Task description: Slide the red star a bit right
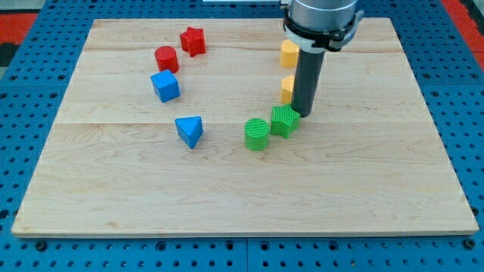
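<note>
at view's top-left: red star (193,40) | my tip (305,114) beside green star (285,120) | hand: cannot tell | no readable writing

There are no words, numbers, labels or signs to read anywhere in this picture. The blocks are plain, and so is the worktop (242,189).
</note>
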You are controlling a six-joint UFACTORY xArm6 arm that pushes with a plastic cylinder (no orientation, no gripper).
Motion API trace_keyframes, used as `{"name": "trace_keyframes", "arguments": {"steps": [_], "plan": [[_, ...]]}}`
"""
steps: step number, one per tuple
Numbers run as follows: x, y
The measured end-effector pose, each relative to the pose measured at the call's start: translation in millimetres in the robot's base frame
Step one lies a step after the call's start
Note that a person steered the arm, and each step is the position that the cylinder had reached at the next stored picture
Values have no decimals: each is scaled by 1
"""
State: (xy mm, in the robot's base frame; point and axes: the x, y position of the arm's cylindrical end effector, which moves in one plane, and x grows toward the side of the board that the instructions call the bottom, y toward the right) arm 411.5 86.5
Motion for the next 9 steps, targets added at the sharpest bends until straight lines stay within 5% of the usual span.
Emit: {"name": "trace_keyframes", "arguments": {"steps": [3, 6, 9], "plan": [[-151, 86], [-160, -7], [-200, -10]]}}
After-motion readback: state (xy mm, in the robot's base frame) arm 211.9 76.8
